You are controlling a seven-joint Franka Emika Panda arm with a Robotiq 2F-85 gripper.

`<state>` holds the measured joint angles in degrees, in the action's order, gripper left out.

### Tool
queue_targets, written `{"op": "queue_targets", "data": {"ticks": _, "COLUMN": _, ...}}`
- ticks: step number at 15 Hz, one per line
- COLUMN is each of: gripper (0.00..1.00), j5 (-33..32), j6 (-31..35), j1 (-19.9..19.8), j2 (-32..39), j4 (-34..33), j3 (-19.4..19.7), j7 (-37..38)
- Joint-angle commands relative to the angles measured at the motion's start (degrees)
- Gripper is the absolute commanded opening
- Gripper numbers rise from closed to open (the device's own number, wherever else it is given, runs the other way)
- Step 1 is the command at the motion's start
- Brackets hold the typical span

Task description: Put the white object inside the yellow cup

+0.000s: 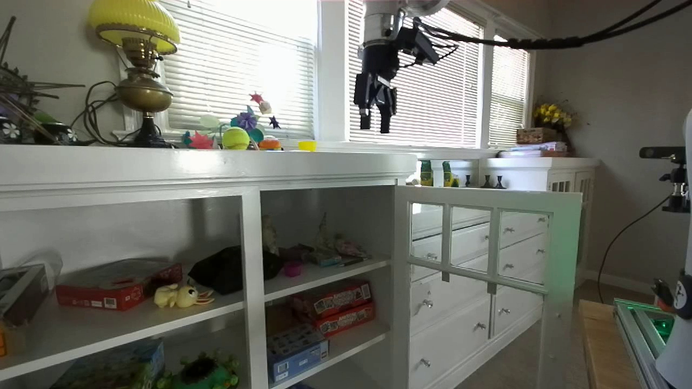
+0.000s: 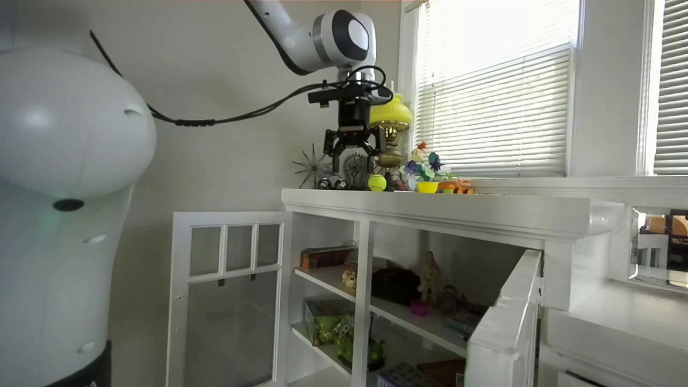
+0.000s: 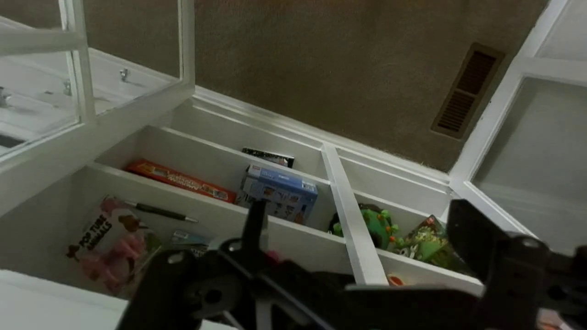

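The small, low, bright yellow cup (image 1: pixel 307 146) stands on the white cabinet top (image 1: pixel 205 162). It also shows in an exterior view (image 2: pixel 427 187), beside an orange object. I cannot make out for certain which thing is the white object; a pale figurine (image 2: pixel 430 277) stands on a cabinet shelf. My gripper (image 1: pixel 375 124) hangs fingers-down in the air, higher than the cabinet top and apart from the cup. It shows open and empty in an exterior view (image 2: pixel 353 165). In the wrist view the gripper (image 3: pixel 357 211) has its fingers wide apart, with nothing between them. The cup is out of the wrist view.
A yellow-green ball (image 1: pixel 235 138), colourful paper flowers (image 1: pixel 246 120), an orange object (image 2: pixel 456 186) and a tall lamp (image 1: pixel 145 94) stand on the cabinet top. Open glass doors (image 1: pixel 486 243) (image 2: pixel 231 252) stick out. Shelves below hold boxes (image 3: pixel 279 190) and toys. A cable (image 1: pixel 519 43) trails from the arm.
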<state>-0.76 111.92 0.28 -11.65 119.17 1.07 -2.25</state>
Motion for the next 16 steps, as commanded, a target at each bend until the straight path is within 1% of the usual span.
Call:
{"op": "queue_targets", "data": {"ticks": 1, "gripper": 1.0, "j5": -0.2, "j6": 1.0, "j1": 0.2, "j2": 10.3, "j4": -12.7, "j3": -0.9, "j7": 1.4}}
{"op": "queue_targets", "data": {"ticks": 3, "gripper": 1.0, "j5": -1.0, "j6": 3.3, "j1": 0.3, "j2": 14.8, "j4": -18.7, "j3": -1.3, "j7": 1.4}}
{"op": "queue_targets", "data": {"ticks": 5, "gripper": 1.0, "j5": -2.4, "j6": 8.1, "j1": 0.2, "j2": 18.7, "j4": -23.7, "j3": -1.3, "j7": 2.5}}
{"op": "queue_targets", "data": {"ticks": 6, "gripper": 1.0, "j5": -0.3, "j6": 6.4, "j1": 0.1, "j2": 13.7, "j4": -16.9, "j3": -1.2, "j7": 0.5}}
{"op": "queue_targets", "data": {"ticks": 8, "gripper": 1.0, "j5": -0.5, "j6": 7.9, "j1": 0.1, "j2": 16.8, "j4": -20.7, "j3": -1.2, "j7": 0.7}}
{"op": "queue_targets", "data": {"ticks": 10, "gripper": 1.0, "j5": -0.5, "j6": 7.9, "j1": 0.1, "j2": 18.1, "j4": -22.1, "j3": -1.2, "j7": 0.7}}
{"op": "queue_targets", "data": {"ticks": 12, "gripper": 1.0, "j5": -0.8, "j6": 9.7, "j1": -0.2, "j2": 17.1, "j4": -19.4, "j3": -0.9, "j7": 0.2}}
{"op": "queue_targets", "data": {"ticks": 16, "gripper": 1.0, "j5": -1.5, "j6": 12.2, "j1": -0.9, "j2": 17.8, "j4": -19.1, "j3": 0.0, "j7": 0.2}}
